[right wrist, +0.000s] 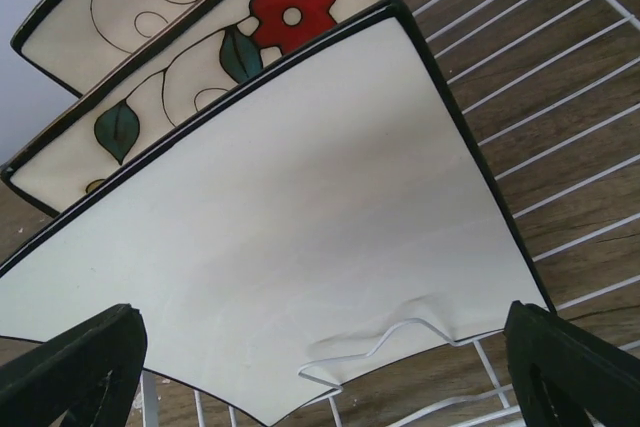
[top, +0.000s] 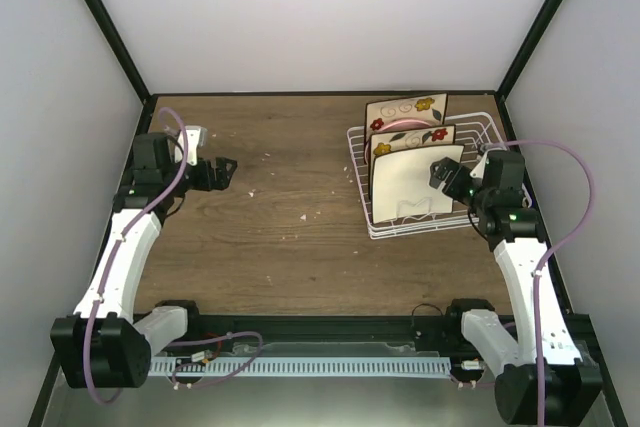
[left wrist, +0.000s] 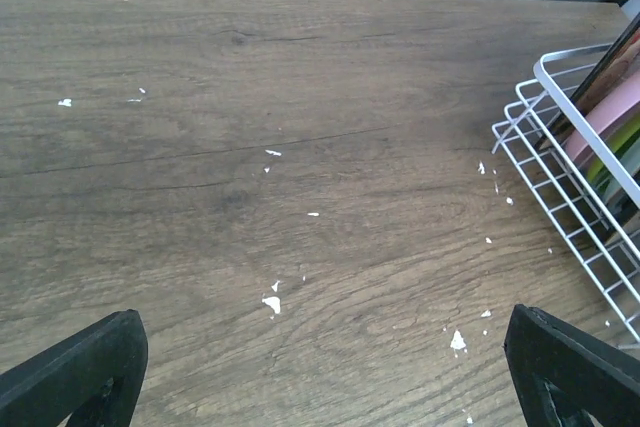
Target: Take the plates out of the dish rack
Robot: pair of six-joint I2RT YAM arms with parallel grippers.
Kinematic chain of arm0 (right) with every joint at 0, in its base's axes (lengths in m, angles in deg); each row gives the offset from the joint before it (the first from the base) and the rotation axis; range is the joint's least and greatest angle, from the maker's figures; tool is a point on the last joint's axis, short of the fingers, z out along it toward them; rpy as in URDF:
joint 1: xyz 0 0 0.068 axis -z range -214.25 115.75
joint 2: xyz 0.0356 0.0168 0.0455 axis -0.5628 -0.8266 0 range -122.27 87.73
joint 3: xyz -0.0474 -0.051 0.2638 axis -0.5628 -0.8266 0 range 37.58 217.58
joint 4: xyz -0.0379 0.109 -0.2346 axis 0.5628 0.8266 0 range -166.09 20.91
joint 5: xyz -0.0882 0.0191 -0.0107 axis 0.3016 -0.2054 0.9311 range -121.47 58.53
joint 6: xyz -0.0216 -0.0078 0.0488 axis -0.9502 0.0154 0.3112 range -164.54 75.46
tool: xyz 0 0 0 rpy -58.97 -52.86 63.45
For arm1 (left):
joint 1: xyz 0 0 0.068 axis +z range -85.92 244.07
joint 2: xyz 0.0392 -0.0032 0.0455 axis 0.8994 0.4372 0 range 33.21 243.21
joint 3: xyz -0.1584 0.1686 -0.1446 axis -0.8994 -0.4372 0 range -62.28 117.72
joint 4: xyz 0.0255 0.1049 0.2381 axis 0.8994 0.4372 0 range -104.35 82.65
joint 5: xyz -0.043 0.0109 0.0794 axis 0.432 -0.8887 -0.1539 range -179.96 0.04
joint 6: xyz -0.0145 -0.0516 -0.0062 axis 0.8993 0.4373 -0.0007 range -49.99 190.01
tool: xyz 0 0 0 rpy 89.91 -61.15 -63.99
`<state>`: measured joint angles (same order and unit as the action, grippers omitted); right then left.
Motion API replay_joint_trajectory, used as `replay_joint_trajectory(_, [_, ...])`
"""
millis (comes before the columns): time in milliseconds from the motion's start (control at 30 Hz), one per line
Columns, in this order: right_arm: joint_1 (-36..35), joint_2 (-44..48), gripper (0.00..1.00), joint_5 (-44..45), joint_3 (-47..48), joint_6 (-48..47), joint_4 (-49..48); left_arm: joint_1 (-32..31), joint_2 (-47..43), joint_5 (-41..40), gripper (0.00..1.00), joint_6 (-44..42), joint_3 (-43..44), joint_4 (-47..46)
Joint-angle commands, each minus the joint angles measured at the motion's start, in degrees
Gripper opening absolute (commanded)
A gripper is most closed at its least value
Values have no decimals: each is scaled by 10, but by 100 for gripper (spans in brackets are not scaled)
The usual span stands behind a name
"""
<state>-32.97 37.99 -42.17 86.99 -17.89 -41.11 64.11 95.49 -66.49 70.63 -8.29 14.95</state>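
Your right claw [top: 440, 175] hangs at the right side of the dish rack [top: 420, 230]. Its fingers are spread wide, grip nothing, and face the plain cream plate [top: 410, 185]. That plate stands on edge in the rack's nearest slot, with a wavy divider wire [right wrist: 370, 347] crossing its lower edge. Behind it in the rack stand a red-flowered square plate [top: 400, 139], a pink round plate [top: 405, 124] and a yellow-flowered square plate [top: 405, 110] at the far end. A lime-green rim [left wrist: 625, 152] shows beside the pink one in the left wrist view. Your left claw [top: 222, 167] is well to the left of the rack, over the bare counter [top: 300, 247]. It too is wide open and empty. White specks [left wrist: 272, 303] dot the wood between it and the rack.
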Motion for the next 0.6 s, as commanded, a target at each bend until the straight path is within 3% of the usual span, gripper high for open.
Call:
replay_joint_trajectory(0, [-6,-10,100,-16,17,-5,-18,4,-20,13,100,-23,14,-2])
replay_joint_trajectory(267, [-6,-9,100,-23,19,-26,-16,-5,25,69,100,-47,23,-68])
replay_joint_trajectory(567, [-6,4,100,-24,27,-7,-24,-164,221,65,100,-104,232,-115])
